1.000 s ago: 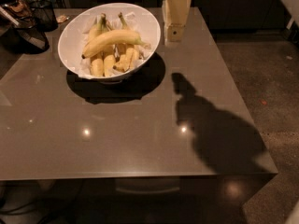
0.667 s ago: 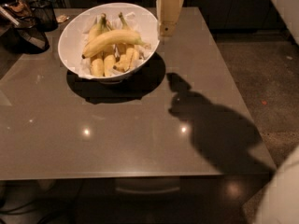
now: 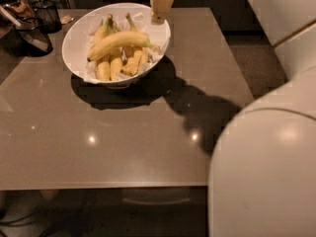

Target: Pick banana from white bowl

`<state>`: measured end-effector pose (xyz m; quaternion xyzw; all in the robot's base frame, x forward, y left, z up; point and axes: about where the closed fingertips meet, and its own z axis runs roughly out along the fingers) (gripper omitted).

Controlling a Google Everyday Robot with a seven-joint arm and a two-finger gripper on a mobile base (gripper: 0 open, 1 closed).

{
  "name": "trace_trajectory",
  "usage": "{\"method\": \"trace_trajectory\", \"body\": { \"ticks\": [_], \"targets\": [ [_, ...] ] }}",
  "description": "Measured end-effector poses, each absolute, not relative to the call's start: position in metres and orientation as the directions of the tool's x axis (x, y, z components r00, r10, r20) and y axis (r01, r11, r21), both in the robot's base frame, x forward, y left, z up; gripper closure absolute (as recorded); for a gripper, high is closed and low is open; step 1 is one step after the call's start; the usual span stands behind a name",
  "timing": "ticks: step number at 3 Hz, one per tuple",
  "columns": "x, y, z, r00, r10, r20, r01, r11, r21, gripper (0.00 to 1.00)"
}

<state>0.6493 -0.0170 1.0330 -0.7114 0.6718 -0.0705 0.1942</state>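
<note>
Atop the smaller bananas [image 3: 116,65] in the white bowl [image 3: 75,41] lies the banana [image 3: 121,40], stretched crosswise. Over the bowl's far right rim hangs the gripper [image 3: 159,13], apart from the fruit; whether released or clenched, I cannot tell. The bowl stands on a grey table [image 3: 123,147]

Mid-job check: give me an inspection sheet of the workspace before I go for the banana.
Surface: grey glossy table, light glints on it.
Job's things: banana lies across smaller bananas in the white bowl.
Clutter: dark wire basket at far left.
Grippers: gripper hangs over the bowl's far right rim, apart from the banana.
Cables: dark cables on the floor at near left.
Surroundings: dark floor; robot's white body near right.
</note>
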Motion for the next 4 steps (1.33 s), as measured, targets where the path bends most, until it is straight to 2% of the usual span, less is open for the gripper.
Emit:
{"method": "trace_trajectory", "body": {
  "ticks": [2, 4],
  "targets": [
    [0.682, 0.02, 1.016, 0.143, -0.978, -0.154, -0.929, -0.079, -0.362, 0.32],
    [0.699, 0.055, 0.995, 0.221, -0.969, -0.108, -0.923, -0.172, -0.345, 0.3]
  ]
}}
